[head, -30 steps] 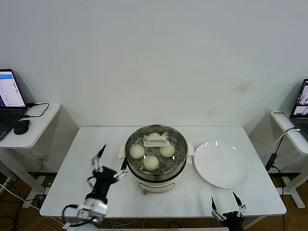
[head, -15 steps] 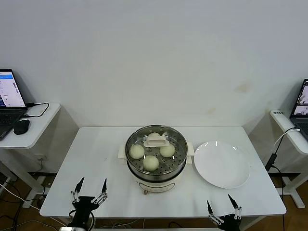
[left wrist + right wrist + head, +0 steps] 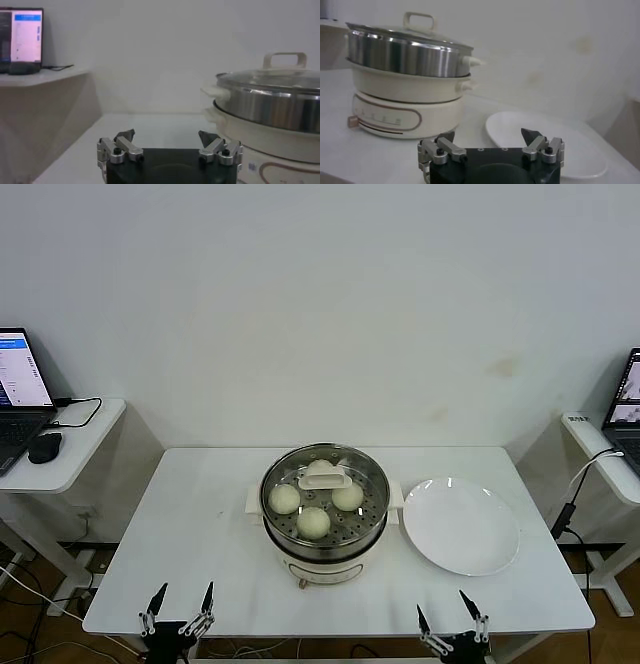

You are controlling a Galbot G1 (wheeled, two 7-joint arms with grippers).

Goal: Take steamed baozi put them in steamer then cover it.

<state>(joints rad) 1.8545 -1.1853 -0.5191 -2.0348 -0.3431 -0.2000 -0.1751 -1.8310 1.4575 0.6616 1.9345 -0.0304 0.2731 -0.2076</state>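
Observation:
The steamer (image 3: 325, 536) stands mid-table, a shiny steel pot on a cream base. Its clear glass lid (image 3: 326, 477), with a cream handle, rests on top. Through the glass I see several cream-white baozi (image 3: 314, 522) on the perforated tray. My left gripper (image 3: 184, 596) hangs at the table's front edge, left of the steamer, open and empty. My right gripper (image 3: 441, 609) is at the front edge toward the right, also open and empty. The left wrist view has its gripper (image 3: 166, 135) facing the bare table and wall, left of the steamer (image 3: 270, 102). The right wrist view has its gripper (image 3: 488, 134) before the white plate.
A flat white plate (image 3: 460, 526) lies bare right of the steamer; it shows as the plate (image 3: 545, 135) in the right wrist view. Side desks flank the table, the left one carrying a laptop (image 3: 18, 379) and a mouse (image 3: 44, 446).
My left gripper has drawn back from beside the steamer down to the table's front edge. The right gripper has slid a little left. Steamer, lid and plate are unmoved.

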